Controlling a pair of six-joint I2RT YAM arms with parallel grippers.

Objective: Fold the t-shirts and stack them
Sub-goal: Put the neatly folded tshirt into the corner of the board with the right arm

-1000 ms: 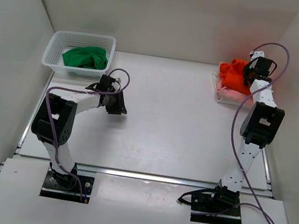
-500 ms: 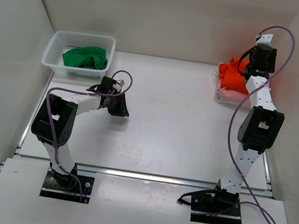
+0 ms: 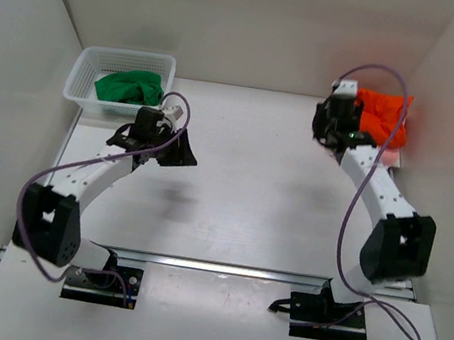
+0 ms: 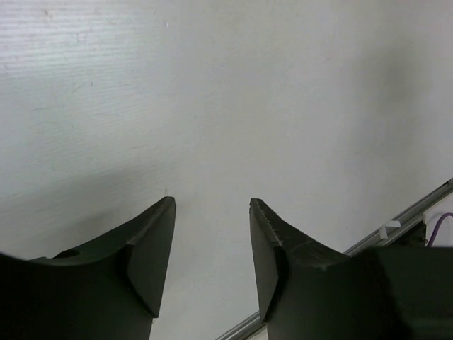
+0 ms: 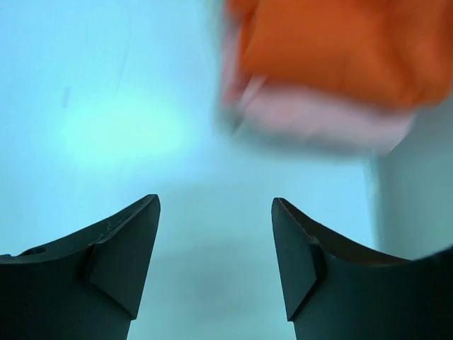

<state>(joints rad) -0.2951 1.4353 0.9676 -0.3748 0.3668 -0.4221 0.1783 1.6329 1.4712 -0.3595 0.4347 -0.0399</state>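
The bright orange-red t-shirt (image 3: 384, 117) lies bunched at the back right by the wall. In the right wrist view it (image 5: 333, 42) sits on the pale pink t-shirt (image 5: 318, 117), both blurred. The green t-shirt (image 3: 128, 87) lies crumpled in the white mesh basket (image 3: 83, 72) at the back left. My right gripper (image 3: 326, 123) is just left of the orange pile, open and empty (image 5: 216, 205). My left gripper (image 3: 180, 153) hangs over bare table in front of the basket, open and empty (image 4: 212, 205).
White walls close in the table on the left, back and right. A metal rail (image 3: 238, 269) runs along the near edge and also shows in the left wrist view (image 4: 403, 223). Purple cables loop over both arms.
My right gripper has swung left off the orange and pink pile, its elbow dropping low. The pile still lies where it was by the wall. My left arm has stretched out, its gripper near the same spot.
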